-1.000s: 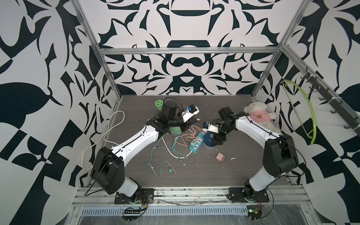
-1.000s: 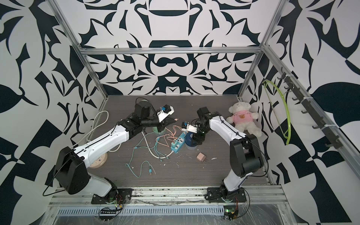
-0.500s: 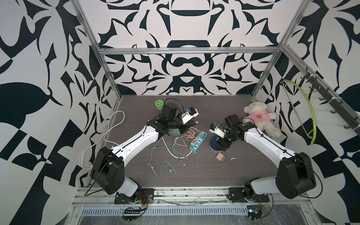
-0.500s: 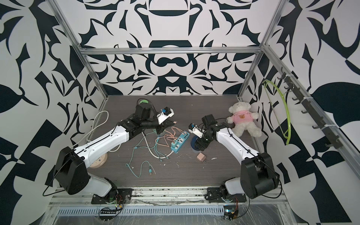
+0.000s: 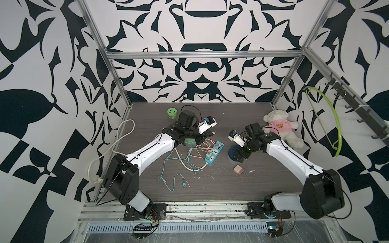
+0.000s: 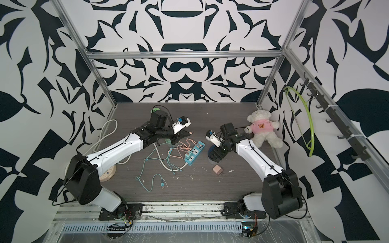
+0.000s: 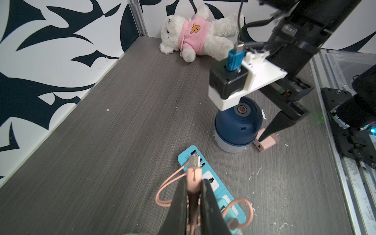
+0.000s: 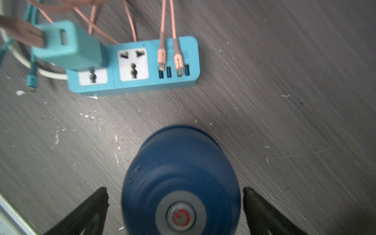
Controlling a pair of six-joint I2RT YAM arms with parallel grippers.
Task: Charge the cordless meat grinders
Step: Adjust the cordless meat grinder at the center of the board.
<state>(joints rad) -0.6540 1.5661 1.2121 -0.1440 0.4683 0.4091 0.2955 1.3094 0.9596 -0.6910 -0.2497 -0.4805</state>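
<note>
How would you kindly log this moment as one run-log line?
left tool: shut on pink cable plug | right tool: open, astride blue grinder | blue grinder: upright on table

Robot lab cell, aluminium frame (image 5: 202, 55), black-and-white patterned walls (image 5: 202, 25), 2 arms (image 5: 151, 149) bolted to front rail (image 5: 200, 208)

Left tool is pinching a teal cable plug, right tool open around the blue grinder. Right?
No: the plug in the left tool is pink, not teal, as the left wrist view shows. The right tool is open around the blue grinder.
</note>
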